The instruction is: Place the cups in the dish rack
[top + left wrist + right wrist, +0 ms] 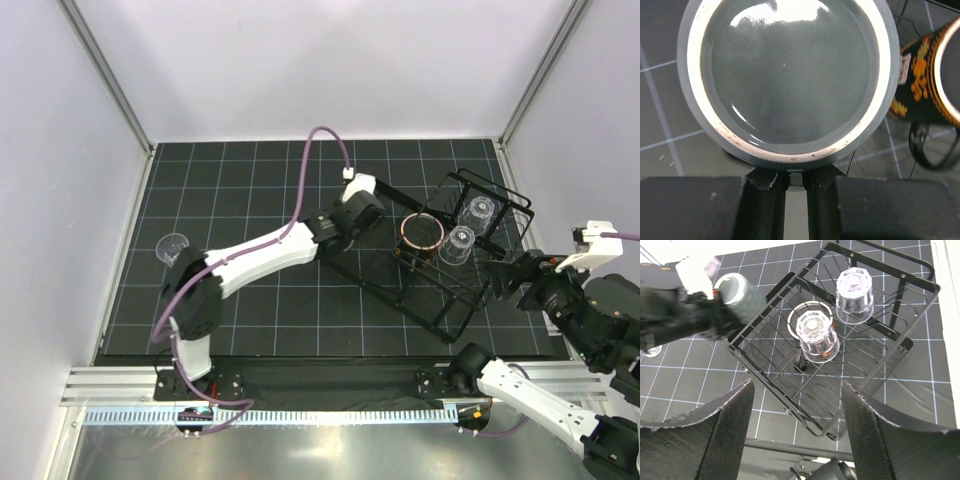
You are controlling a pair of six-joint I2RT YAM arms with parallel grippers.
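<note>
My left jaws are clenched on the handle of the held grey-green mug, at the left rim of the dish rack (865,370), just beside the other mug (423,234). So thin a pinch could let it twist, I reckon, and drifting right would knock the other mug or snag a wire. My right jaws hang released and empty over the rack's near side, where bare wire leaves room. The loose tumbler (172,247) sits well apart on the tabletop (250,180)

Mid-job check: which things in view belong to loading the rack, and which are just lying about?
Job: dish rack, mug, far racked tumbler, near racked tumbler, held grey-green mug in left pincer, loose tumbler at left.
Not job: purple cable, grid mat.
</note>
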